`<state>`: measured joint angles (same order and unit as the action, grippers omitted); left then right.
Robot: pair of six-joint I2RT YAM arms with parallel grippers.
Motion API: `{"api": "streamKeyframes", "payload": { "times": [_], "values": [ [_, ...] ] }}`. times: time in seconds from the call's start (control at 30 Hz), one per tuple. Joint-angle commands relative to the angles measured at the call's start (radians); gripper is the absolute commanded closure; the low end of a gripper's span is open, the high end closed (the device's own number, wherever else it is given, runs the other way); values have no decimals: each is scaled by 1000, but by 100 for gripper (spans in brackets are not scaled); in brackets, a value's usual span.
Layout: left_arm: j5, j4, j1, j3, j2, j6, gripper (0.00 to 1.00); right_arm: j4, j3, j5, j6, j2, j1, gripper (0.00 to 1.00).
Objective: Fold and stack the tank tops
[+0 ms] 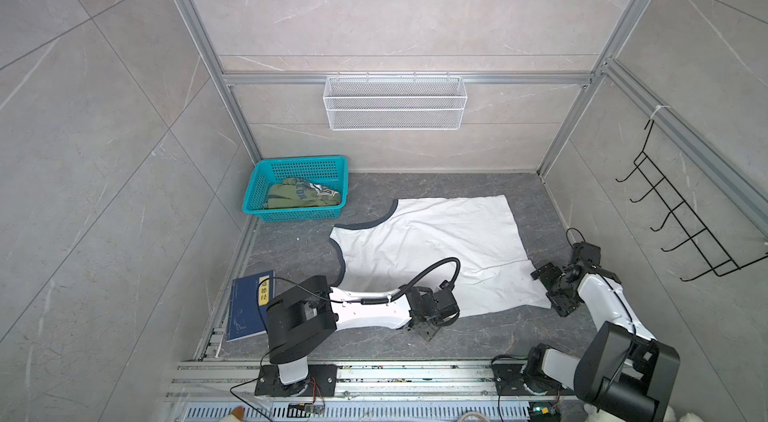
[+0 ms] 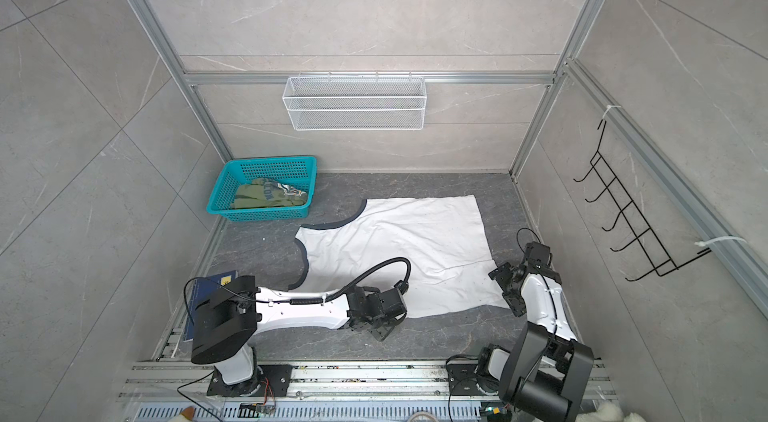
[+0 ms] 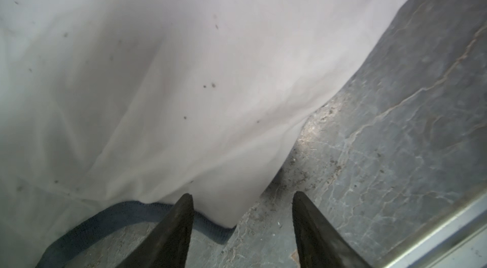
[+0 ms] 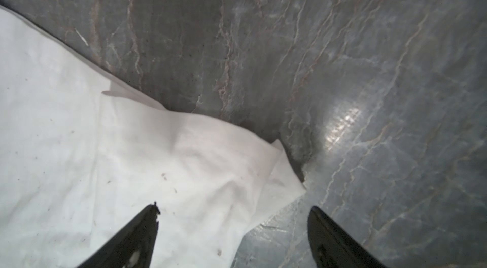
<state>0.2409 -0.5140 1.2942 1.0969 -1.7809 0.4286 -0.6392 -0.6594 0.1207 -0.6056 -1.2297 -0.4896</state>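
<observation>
Cloth of the white tank top (image 1: 436, 241) is lying spread flat on the dark tabletop (image 1: 478, 337); the olive tank top (image 1: 299, 196) is sitting crumpled in the teal basket (image 1: 305, 159). The left gripper (image 3: 242, 195) is straddling the white top's navy-trimmed near corner and the right gripper (image 4: 234, 207) its hem corner, both with jaws apart and holding nothing. Judged step: the first fold is starting, and the next move is calling for both to pinch and lift together.

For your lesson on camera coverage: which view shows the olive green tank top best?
The top views: in both top views the olive green tank top lies crumpled in the teal basket, its print showing. Neither wrist view shows it; each shows the white tank top and the tabletop.
</observation>
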Motion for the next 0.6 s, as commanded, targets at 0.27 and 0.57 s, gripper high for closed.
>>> {"api": "streamKeyframes", "payload": {
  "times": [0.27, 0.57],
  "values": [
    [46, 18, 2, -27, -26, -14, 66, 105, 48, 107, 35, -90, -35, 29],
    [64, 73, -19, -70, 49, -18, 83, 117, 49, 160, 54, -126, -33, 75]
  ]
}}
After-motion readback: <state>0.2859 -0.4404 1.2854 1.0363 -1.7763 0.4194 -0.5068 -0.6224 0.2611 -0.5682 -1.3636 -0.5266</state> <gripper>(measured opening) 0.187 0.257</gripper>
